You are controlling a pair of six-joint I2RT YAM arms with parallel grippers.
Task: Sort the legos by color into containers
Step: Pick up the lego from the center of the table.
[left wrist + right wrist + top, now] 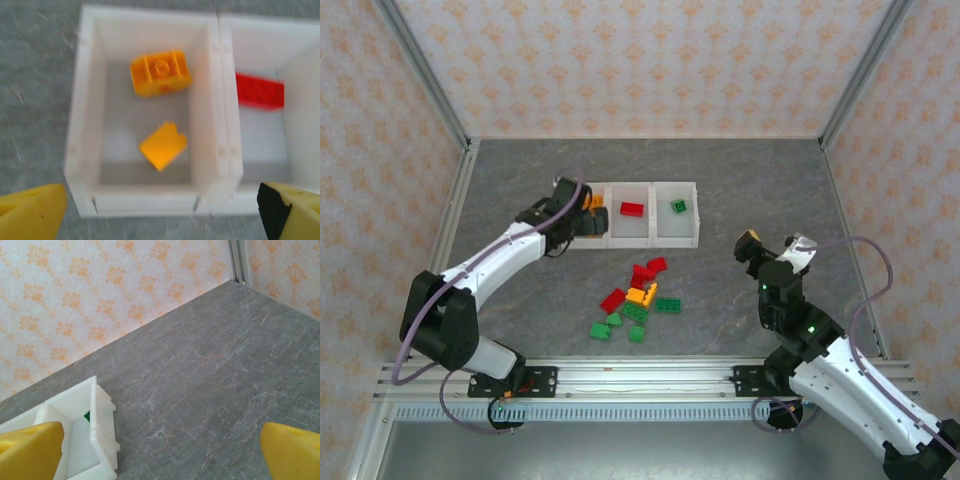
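Left hand (pixel 592 218): open, empty, over the left bin (pixel 82 125), which holds two orange-yellow bricks (pixel 161 72).
Middle bin (pixel 630 230): one red brick (pixel 632 209).
Right bin (pixel 692 226): one green brick (pixel 678 206).
Right hand (pixel 752 246): open, empty, above bare desk (pixel 210 365) right of the bins.
Loose legos (pixel 638 300): piled on the desk on the near side of the bins, between the arms. They look nearer the left hand, lying back toward its base and slightly right.
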